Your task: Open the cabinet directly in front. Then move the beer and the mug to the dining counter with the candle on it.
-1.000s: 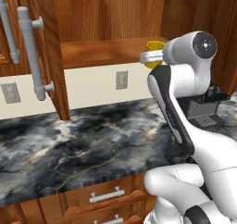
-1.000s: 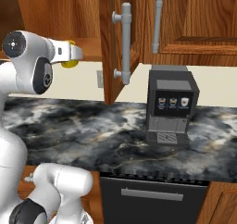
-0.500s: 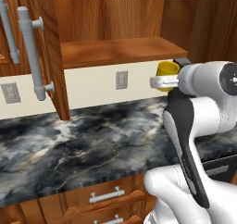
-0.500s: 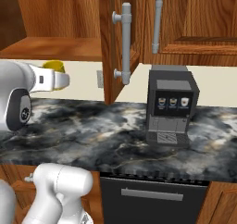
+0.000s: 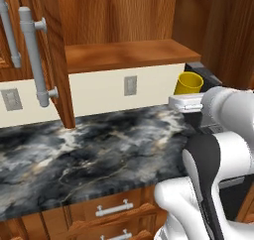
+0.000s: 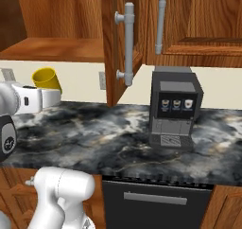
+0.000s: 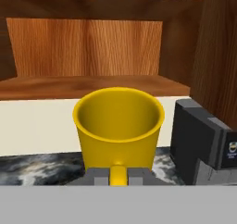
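The mug (image 7: 118, 126) hangs clear of the shelf (image 5: 130, 53), above the counter (image 5: 89, 150), upright. The gripper (image 7: 118, 176) pinches its handle, jaws clenched, likely for carrying. The cabinet (image 6: 116, 43) stands open.

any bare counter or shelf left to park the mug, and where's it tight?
Free: the marble counter between the open cabinet door and the arm, and the bare cabinet shelf above. Also the counter left of the coffee machine. Tight: around that machine, and under the door's handle. The gripper holds the mug.
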{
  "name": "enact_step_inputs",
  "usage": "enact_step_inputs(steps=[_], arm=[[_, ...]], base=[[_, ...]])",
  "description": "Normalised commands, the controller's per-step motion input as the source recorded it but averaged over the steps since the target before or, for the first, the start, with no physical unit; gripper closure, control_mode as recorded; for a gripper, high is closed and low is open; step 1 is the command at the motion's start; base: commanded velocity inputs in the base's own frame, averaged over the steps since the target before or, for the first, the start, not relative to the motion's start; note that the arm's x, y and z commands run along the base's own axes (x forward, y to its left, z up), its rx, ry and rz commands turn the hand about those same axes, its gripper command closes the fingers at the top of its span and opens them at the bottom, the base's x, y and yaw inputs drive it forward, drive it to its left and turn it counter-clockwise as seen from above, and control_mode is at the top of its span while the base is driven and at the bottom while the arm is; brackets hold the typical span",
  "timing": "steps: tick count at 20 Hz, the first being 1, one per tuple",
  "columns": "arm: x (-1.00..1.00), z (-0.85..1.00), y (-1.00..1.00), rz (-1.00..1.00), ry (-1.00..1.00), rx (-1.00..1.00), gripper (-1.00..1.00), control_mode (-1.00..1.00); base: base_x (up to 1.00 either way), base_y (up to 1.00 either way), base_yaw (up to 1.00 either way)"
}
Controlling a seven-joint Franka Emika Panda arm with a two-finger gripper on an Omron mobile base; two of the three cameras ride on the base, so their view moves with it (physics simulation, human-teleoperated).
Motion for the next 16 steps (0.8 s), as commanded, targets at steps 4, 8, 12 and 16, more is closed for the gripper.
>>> enact_step_inputs(steps=[4, 8, 12, 16], arm=[[0.0, 0.0, 0.0, 0.0, 0.0, 0.0, 1.0, 1.0], [0.0, 0.0, 0.0, 0.0, 0.0, 0.0, 1.0, 1.0], [0.0, 0.0, 0.0, 0.0, 0.0, 0.0, 1.0, 1.0], [0.0, 0.0, 0.0, 0.0, 0.0, 0.0, 1.0, 1.0]], base=[[-0.7, 0.38, 0.0], [-0.73, 0.93, -0.05], [-0.62, 1.0, -0.31], [-0.46, 0.85, -0.64]])
